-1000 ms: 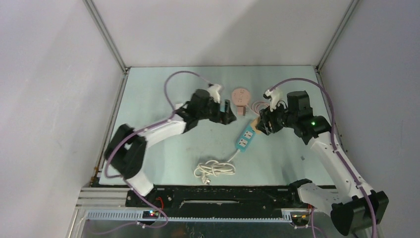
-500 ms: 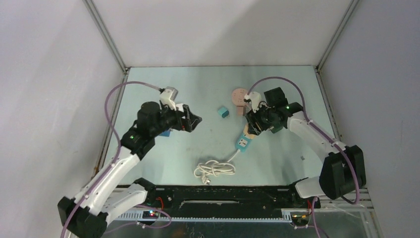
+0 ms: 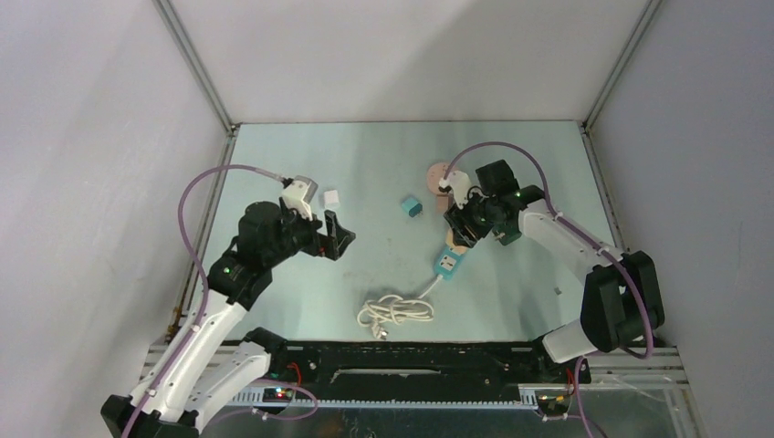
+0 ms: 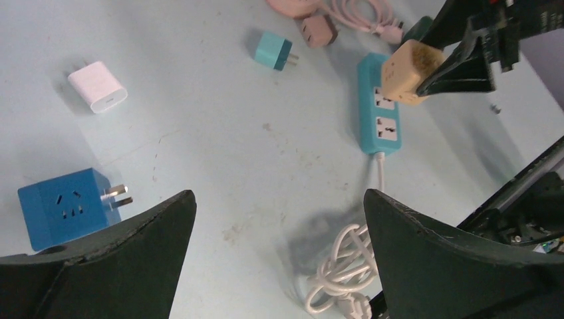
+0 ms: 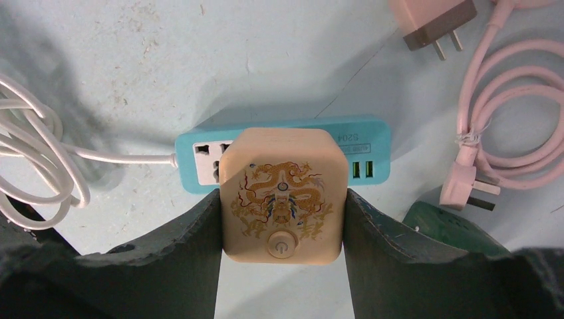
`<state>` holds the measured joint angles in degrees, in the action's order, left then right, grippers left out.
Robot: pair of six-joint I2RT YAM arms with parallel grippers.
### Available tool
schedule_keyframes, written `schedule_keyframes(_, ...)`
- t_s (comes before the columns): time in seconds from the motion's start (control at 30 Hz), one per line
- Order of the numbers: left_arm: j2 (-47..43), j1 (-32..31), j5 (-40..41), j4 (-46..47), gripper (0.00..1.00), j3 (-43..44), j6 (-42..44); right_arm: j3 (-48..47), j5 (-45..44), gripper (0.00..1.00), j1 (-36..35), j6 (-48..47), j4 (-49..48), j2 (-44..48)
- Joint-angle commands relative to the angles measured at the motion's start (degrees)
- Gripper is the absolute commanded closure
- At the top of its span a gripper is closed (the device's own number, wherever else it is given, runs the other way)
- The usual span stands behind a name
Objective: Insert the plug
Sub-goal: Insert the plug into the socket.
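A teal power strip (image 3: pixel 447 261) lies on the table, also in the left wrist view (image 4: pixel 380 126) and the right wrist view (image 5: pixel 370 149). My right gripper (image 3: pixel 459 226) (image 5: pixel 281 199) is shut on a beige cube plug (image 5: pixel 282 193) with a dragon print and a power button. It holds the plug over the far half of the strip (image 4: pixel 412 70), and its prongs are hidden. My left gripper (image 3: pixel 336 235) (image 4: pixel 278 196) is open and empty above bare table, well left of the strip.
The strip's white coiled cord (image 3: pixel 394 312) lies near the front. A small teal plug (image 3: pixel 412 206), a white charger (image 3: pixel 331 197), a blue cube adapter (image 4: pixel 63 206), a pink charger (image 5: pixel 432 20) with its pink cable (image 5: pixel 512 100) and a green object (image 5: pixel 452 229) lie around.
My left arm has pulled back left and toward the front, leaving the small teal plug on the table. My right gripper has come down with the beige plug over the strip.
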<state>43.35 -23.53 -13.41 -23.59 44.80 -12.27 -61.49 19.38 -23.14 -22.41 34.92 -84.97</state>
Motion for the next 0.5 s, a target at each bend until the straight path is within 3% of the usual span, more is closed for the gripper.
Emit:
schedule_keyframes(0.0,-0.2,1.4,0.4,-0.6,0.00,-1.5,2.1,-3.1,2.0,1.00,-0.7,-1.2,-3.6,-0.4)
schedule_keyframes(0.47,-1.4,3.0,-0.6,0.4,0.00,-2.2,1.6,-3.1,0.1,1.00,-1.5,-2.4,-1.6,-3.2)
